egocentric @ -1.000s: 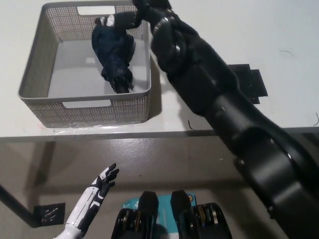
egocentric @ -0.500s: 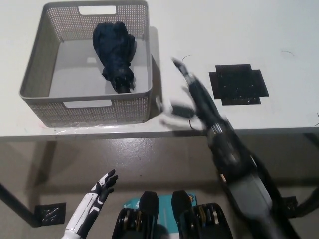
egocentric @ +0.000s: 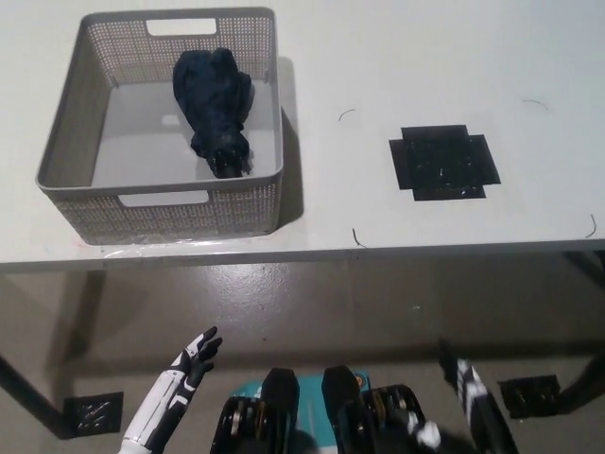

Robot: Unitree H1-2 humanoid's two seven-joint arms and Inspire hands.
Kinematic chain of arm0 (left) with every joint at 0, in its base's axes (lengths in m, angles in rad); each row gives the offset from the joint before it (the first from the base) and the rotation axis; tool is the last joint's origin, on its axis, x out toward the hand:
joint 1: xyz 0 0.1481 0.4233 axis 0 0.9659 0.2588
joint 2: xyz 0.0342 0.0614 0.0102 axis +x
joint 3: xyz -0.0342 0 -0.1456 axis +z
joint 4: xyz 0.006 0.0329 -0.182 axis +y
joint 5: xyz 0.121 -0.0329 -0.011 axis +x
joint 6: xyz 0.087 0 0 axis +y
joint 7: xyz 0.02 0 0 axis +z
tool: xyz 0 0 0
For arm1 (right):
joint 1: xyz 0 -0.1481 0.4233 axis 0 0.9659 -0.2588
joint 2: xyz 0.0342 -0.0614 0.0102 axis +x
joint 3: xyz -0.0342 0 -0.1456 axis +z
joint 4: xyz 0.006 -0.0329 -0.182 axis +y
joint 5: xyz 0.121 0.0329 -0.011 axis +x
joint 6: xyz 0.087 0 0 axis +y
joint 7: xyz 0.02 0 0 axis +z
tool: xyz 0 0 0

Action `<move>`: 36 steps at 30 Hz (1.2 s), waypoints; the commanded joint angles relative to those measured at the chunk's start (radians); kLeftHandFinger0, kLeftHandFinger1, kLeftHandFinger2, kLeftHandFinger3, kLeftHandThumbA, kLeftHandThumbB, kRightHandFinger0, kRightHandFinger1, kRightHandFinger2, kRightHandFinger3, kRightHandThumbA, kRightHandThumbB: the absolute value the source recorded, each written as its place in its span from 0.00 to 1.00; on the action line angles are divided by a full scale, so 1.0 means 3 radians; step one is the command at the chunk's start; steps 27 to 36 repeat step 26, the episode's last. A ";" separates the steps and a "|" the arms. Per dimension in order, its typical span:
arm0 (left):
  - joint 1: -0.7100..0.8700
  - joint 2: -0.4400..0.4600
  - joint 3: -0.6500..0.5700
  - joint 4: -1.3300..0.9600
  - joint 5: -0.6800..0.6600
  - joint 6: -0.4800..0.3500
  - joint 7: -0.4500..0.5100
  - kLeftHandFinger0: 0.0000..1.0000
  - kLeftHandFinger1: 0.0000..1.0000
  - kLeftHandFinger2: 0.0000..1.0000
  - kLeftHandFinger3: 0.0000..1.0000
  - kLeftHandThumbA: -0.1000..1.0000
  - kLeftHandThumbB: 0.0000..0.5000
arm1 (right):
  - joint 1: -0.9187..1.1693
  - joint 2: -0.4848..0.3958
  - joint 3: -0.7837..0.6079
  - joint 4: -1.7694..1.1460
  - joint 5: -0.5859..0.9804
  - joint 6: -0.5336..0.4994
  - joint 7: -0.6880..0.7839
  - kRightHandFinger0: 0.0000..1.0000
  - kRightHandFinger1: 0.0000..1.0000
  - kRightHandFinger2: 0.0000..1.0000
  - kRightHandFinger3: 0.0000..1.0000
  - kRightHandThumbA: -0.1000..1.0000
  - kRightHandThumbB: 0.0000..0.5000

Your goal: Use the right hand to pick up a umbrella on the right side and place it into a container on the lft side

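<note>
Umbrella (egocentric: 214,109) sits inside the container (egocentric: 66,104), folded, dark navy, lying lengthwise with its tip toward 6 o'clock and the bulkier end toward 12. It lies in the right half of the container floor, close to the right wall; cannot tell if it touches that wall. Nothing grips it.

Container is a grey perforated basket with handle cut-outs at 12 and 6, at roughly 10 o'clock in the head view, on the white table (egocentric: 378,57), its front wall just behind the table's front edge.

Black cross-shaped marker (egocentric: 444,162) is flat on the table at about 2 o'clock, well apart from the container. A few thin dark stray threads or scratches lie on the table surface around it.

Right hand (egocentric: 463,383) is down below the table edge at about 5 o'clock, well apart from umbrella and container, holding nothing; fingers are blurred, so can't tell how wide they are spread.

Left hand (egocentric: 196,356) rests low at about 7 o'clock, below the table, fingers spread apart, holding nothing.
</note>
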 commanded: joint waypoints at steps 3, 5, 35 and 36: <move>-0.0025 0.0086 0.0051 -0.0019 0.0049 -0.0134 0.0020 1.00 1.00 1.00 1.00 1.00 0.48 | -0.0007 0.0081 -0.0153 0.0114 0.0742 -0.1018 0.0277 1.00 1.00 1.00 1.00 1.00 0.62; -0.0032 0.0075 0.0055 -0.0025 0.0040 -0.0123 0.0025 1.00 1.00 1.00 1.00 1.00 0.47 | -0.0096 0.0086 -0.0207 0.0317 0.0738 -0.1054 0.0272 1.00 1.00 1.00 1.00 1.00 0.68; -0.0049 0.0022 0.0120 0.0008 0.0027 -0.0177 0.0070 1.00 1.00 1.00 1.00 1.00 0.45 | -0.0295 0.0071 -0.0302 0.0590 0.0710 -0.1076 0.0362 1.00 1.00 1.00 1.00 1.00 0.59; -0.0049 0.0022 0.0120 0.0008 0.0027 -0.0177 0.0070 1.00 1.00 1.00 1.00 1.00 0.45 | -0.0295 0.0071 -0.0302 0.0590 0.0710 -0.1076 0.0362 1.00 1.00 1.00 1.00 1.00 0.59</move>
